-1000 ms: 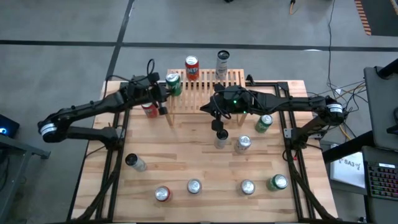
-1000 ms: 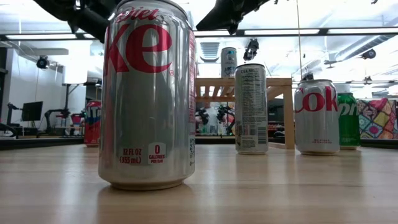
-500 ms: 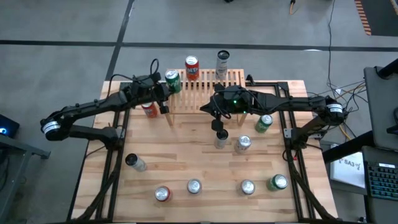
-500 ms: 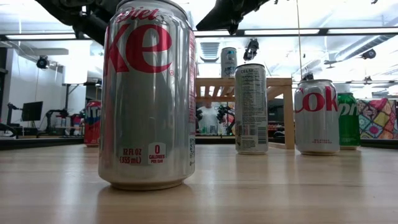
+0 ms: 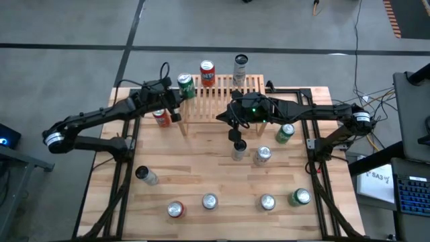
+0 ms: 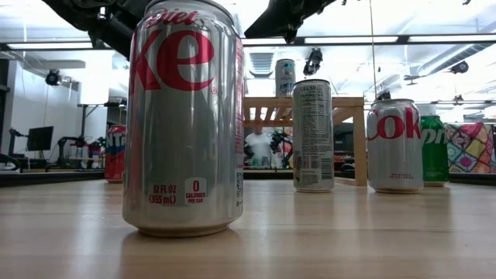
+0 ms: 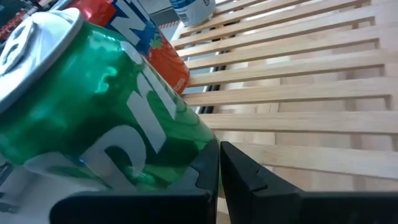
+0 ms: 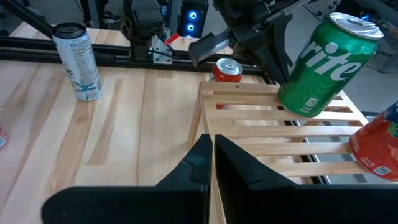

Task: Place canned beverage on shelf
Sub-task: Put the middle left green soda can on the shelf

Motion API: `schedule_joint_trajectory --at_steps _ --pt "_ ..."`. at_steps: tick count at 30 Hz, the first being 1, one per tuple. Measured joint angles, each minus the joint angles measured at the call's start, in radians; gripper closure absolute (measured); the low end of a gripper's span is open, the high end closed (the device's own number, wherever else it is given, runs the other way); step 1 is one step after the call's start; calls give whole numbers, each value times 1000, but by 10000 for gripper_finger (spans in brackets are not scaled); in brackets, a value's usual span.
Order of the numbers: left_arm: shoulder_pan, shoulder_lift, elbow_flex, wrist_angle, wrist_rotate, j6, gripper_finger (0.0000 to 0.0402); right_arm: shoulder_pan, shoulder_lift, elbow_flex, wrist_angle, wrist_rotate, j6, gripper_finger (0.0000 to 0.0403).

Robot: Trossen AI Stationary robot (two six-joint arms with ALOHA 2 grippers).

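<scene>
The shelf (image 5: 215, 101) stands at the table's far edge. A green canned beverage (image 5: 185, 86) stands upright at its left end, base flat on the slats (image 8: 297, 111). My left gripper (image 7: 219, 144) is shut right beside the green can (image 7: 106, 118), over the shelf's left end (image 5: 172, 101). A red can (image 5: 207, 72) and a tall silver can (image 5: 240, 69) stand upright on the shelf's far side. My right gripper (image 8: 211, 140) is shut and touches nothing, hovering by the shelf's near edge (image 5: 227, 115). My left gripper touches the green can's side wall (image 7: 186, 149) with the outer side of one shut finger (image 7: 208, 163), coming from the table's left, slanting slightly down. The can stands upright, its base flat on the slats.
A red can (image 5: 161, 119) stands on the table by the shelf's left legs. Several more cans are spread over the table's near half, among them a tall one (image 5: 239, 149) just below my right arm and a Diet Coke can (image 6: 186, 116) close to the low camera.
The green can has shifted a little toward the shelf's far left corner, staying upright beside my left gripper. My right arm has kept still.
</scene>
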Motion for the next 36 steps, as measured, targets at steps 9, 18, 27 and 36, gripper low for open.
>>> schedule_joint_trajectory --at_steps 9,18,27,36 --pt "0 -111 1 -100 -115 -10 401 0 0 -4 -1 0 -3 394" --pt "43 -91 1 -96 -174 8 401 0 0 -6 -1 0 -2 394" --pt "59 -52 1 26 -173 -3 401 0 0 -7 -1 0 -3 394" --pt "59 -58 1 -14 -173 -28 402 0 0 -7 -1 0 -3 394"
